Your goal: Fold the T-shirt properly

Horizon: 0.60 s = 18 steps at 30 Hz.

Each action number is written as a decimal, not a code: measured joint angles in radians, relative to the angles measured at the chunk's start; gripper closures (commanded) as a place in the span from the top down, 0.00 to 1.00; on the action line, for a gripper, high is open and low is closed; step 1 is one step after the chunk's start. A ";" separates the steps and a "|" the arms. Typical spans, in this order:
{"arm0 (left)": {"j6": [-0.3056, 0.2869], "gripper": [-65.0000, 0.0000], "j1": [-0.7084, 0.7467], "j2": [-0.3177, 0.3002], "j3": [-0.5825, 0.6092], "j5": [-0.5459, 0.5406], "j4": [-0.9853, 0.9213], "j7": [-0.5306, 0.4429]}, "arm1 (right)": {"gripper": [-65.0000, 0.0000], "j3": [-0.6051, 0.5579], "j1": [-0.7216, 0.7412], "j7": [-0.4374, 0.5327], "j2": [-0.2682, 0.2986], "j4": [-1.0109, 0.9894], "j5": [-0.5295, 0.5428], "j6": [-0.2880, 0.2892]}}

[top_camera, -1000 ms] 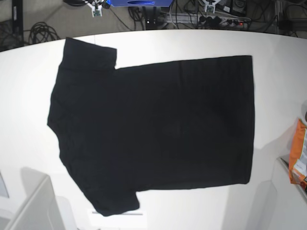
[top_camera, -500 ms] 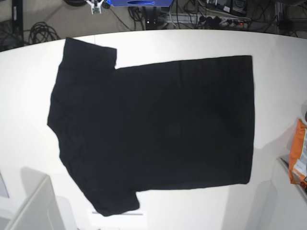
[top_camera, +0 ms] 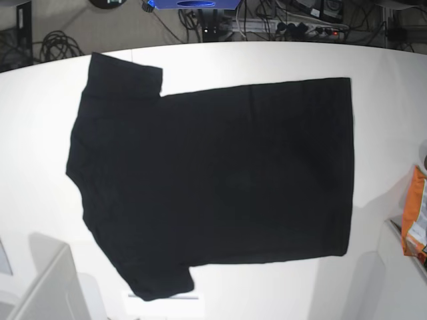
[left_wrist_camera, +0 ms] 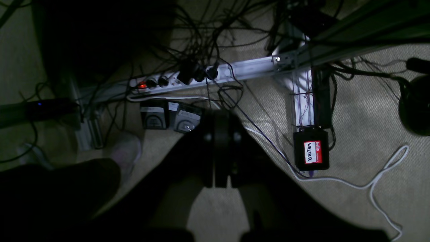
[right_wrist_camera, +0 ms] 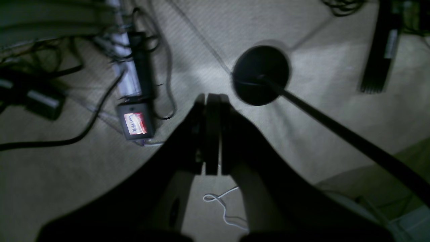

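Note:
The T-shirt [top_camera: 213, 177] lies spread flat on the white table [top_camera: 267, 60] in the base view, plain black side up. Its sleeves and neck end point left and its straight hem is at the right. Neither gripper shows in the base view. In the left wrist view my left gripper [left_wrist_camera: 220, 116] hangs over the carpeted floor, jaws shut with nothing between them. The right wrist view shows my right gripper [right_wrist_camera: 212, 98] likewise shut and empty above the floor. Both are away from the shirt.
An orange packet [top_camera: 415, 223] sits at the table's right edge and a pale box [top_camera: 47, 287] at the bottom left. On the floor are a power strip [left_wrist_camera: 174, 79], cables, a labelled black box [left_wrist_camera: 310, 151] and a round black stand base [right_wrist_camera: 261, 74].
Small white parts of the arms seen at the top edge of the base view have slipped out of frame. The T-shirt has not moved.

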 measured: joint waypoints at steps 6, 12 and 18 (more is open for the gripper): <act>0.007 0.00 0.112 -0.042 -0.005 -0.005 0.190 -0.005 | 0.00 0.059 -0.096 -0.002 -0.004 0.154 0.000 0.000; -0.001 0.00 0.241 -0.058 -0.034 0.003 0.406 -0.002 | 0.00 0.160 -0.169 -0.095 -0.040 0.343 -0.001 0.000; 0.003 0.00 0.340 -0.073 -0.152 -0.005 0.627 -0.003 | 0.00 0.224 -0.235 -0.156 -0.072 0.605 -0.002 0.004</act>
